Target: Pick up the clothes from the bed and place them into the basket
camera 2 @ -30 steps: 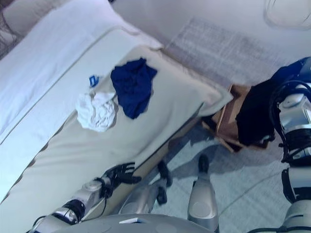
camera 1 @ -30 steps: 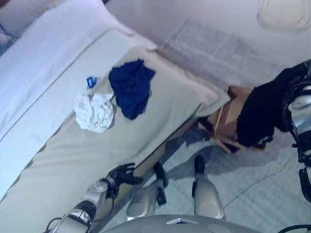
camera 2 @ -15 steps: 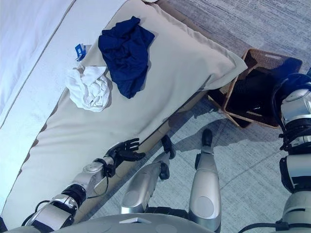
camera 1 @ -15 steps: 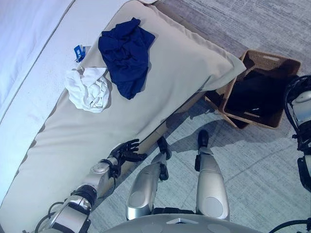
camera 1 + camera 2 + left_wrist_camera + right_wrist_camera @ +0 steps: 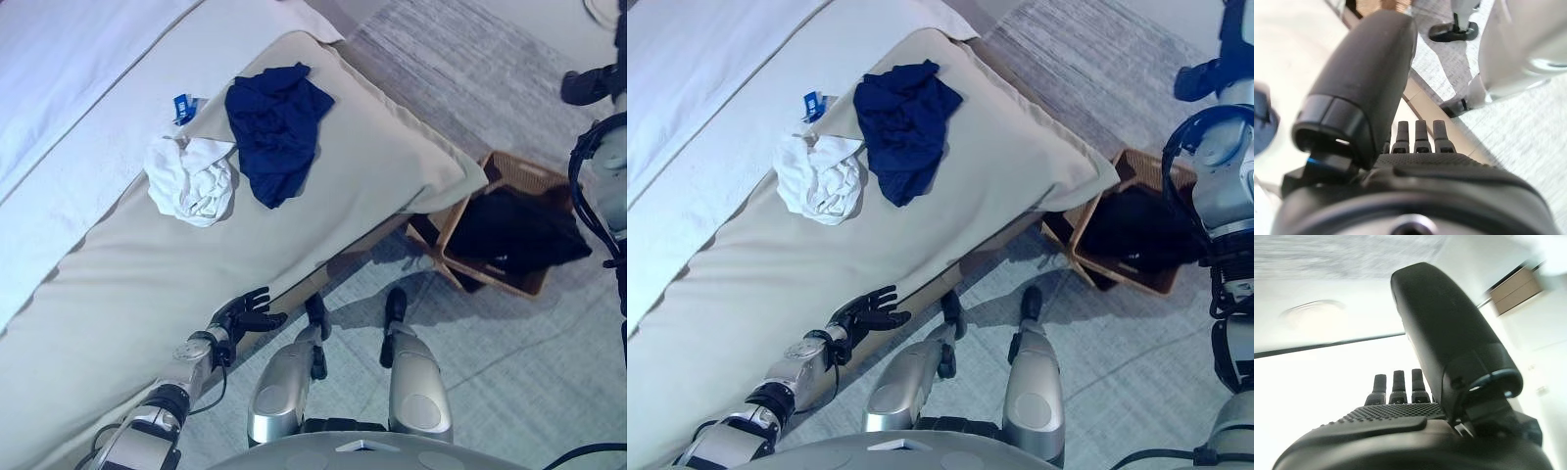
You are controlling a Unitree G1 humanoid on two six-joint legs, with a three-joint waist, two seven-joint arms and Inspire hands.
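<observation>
A navy garment (image 5: pixel 277 127) and a crumpled white garment (image 5: pixel 191 178) lie side by side on the beige blanket of the bed (image 5: pixel 127 294). A black garment (image 5: pixel 514 233) lies in the brown wicker basket (image 5: pixel 534 176) on the floor by the bed's corner. My left hand (image 5: pixel 245 315) hangs open and empty at the bed's near edge; its straight fingers (image 5: pixel 1415 134) also show in the left wrist view. My right hand (image 5: pixel 588 86) is raised above and beyond the basket, open and empty, with its fingers (image 5: pixel 1395 384) straight.
A small blue item (image 5: pixel 183 106) lies on the bed beside the white garment. White bedding (image 5: pixel 69 69) covers the bed's far side. A grey rug (image 5: pixel 441 78) lies beyond the bed's corner and surrounds the basket.
The black garment, hanging from my right hand over the basket one second ago, now lies in the basket. My right hand has risen empty. The camera has shifted.
</observation>
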